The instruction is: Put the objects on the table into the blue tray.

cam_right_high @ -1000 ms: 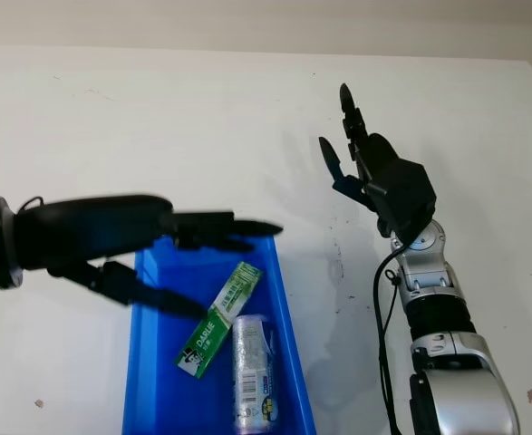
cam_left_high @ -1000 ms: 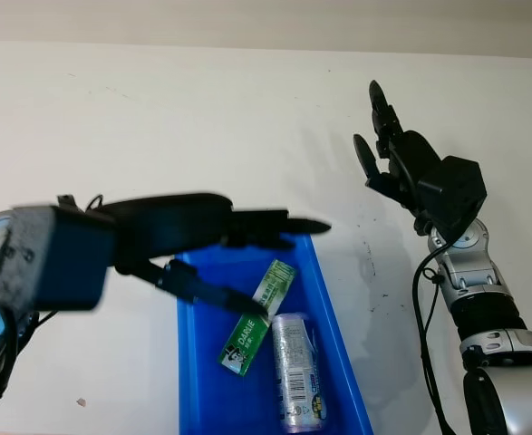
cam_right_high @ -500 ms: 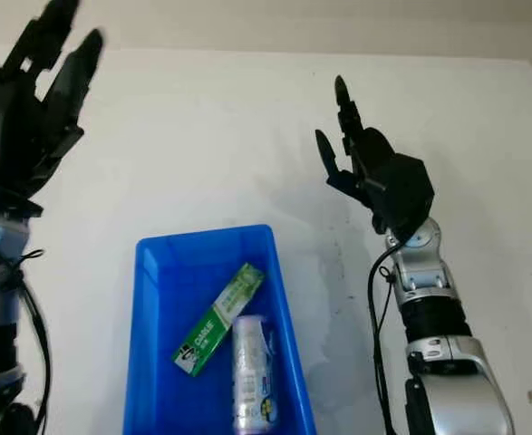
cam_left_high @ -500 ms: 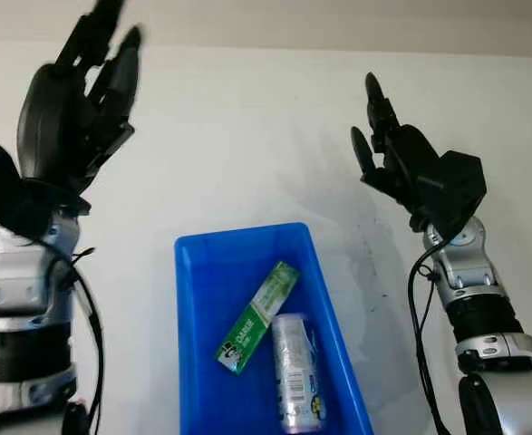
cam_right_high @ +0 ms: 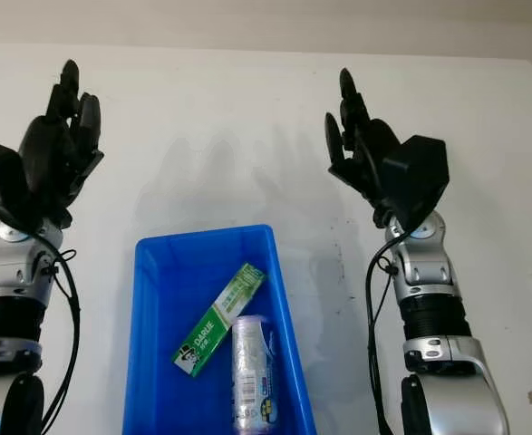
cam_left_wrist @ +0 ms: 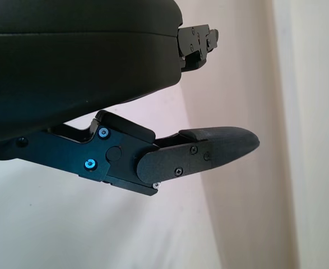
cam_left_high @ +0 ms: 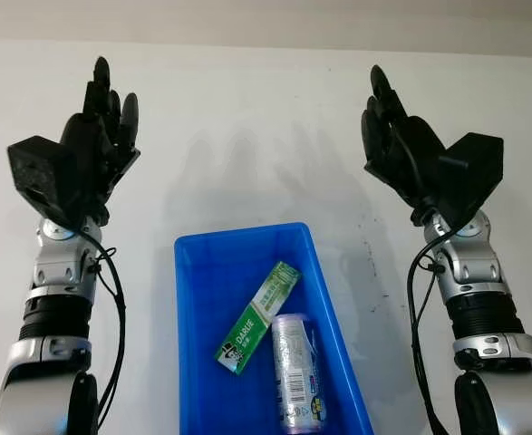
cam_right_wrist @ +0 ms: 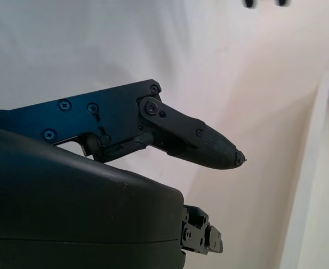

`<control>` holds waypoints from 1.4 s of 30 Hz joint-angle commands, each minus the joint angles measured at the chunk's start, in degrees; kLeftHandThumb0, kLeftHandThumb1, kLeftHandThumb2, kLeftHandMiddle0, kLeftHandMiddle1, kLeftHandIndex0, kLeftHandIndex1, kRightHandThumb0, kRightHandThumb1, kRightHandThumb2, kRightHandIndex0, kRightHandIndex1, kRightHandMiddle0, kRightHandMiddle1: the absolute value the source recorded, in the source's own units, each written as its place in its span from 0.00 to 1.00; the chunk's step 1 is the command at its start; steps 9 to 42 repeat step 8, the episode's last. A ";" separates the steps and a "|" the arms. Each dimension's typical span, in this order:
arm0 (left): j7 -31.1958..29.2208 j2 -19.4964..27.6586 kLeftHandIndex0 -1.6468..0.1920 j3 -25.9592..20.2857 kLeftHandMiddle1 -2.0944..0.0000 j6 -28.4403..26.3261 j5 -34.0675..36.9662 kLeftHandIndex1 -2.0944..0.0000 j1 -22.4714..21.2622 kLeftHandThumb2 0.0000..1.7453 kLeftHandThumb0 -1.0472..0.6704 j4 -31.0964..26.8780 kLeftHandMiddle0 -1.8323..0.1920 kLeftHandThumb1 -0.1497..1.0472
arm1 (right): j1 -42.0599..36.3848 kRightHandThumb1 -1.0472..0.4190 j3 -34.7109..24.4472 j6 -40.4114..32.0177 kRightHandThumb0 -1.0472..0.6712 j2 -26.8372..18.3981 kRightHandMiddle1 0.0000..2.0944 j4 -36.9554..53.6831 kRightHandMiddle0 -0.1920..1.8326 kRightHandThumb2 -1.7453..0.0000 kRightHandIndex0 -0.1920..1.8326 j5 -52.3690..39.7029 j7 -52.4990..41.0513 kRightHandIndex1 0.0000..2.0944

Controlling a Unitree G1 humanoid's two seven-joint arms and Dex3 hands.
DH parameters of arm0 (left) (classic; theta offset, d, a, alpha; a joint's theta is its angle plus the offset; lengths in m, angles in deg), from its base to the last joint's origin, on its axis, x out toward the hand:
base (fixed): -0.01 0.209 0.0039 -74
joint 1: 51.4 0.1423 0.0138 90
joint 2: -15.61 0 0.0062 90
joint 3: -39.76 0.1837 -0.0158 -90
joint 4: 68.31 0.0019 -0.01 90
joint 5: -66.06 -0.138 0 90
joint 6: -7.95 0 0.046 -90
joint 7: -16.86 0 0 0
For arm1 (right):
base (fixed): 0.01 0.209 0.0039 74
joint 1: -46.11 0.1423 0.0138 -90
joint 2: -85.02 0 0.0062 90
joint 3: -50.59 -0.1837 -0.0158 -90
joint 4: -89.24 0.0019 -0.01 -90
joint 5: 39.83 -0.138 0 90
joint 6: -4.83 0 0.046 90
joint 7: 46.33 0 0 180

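Note:
The blue tray [cam_left_high: 191,263] sits on the white table at the bottom middle. Inside it lie a green toothpaste box [cam_left_high: 257,316] on a slant and a silver can [cam_left_high: 295,372] on its side, right of the box. My left hand [cam_left_high: 98,122] is raised above the table to the tray's left and back, open, holding nothing. My right hand [cam_left_high: 388,127] is raised on the tray's right, also open and holding nothing. In the wrist views each hand's black shell and one finger [cam_left_wrist: 209,150] [cam_right_wrist: 200,143] show against a pale background.
The white table [cam_left_high: 247,136] spreads out around the tray, with a few small dark specks [cam_left_high: 371,258] right of the tray. A pale wall runs along the table's far edge.
My left arm swung up from over the tray to a raised spot at the left. The right hand turned slightly and stayed raised. The box and can kept their places in the tray.

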 commanded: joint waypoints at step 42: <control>0.11 -1.09 0.97 0.74 0.97 0.53 0.28 0.97 -0.04 0.34 0.15 -0.83 0.97 1.00 | 1.29 0.00 -1.32 -0.96 0.21 0.73 0.00 -0.03 0.00 0.54 0.00 -1.54 0.24 0.00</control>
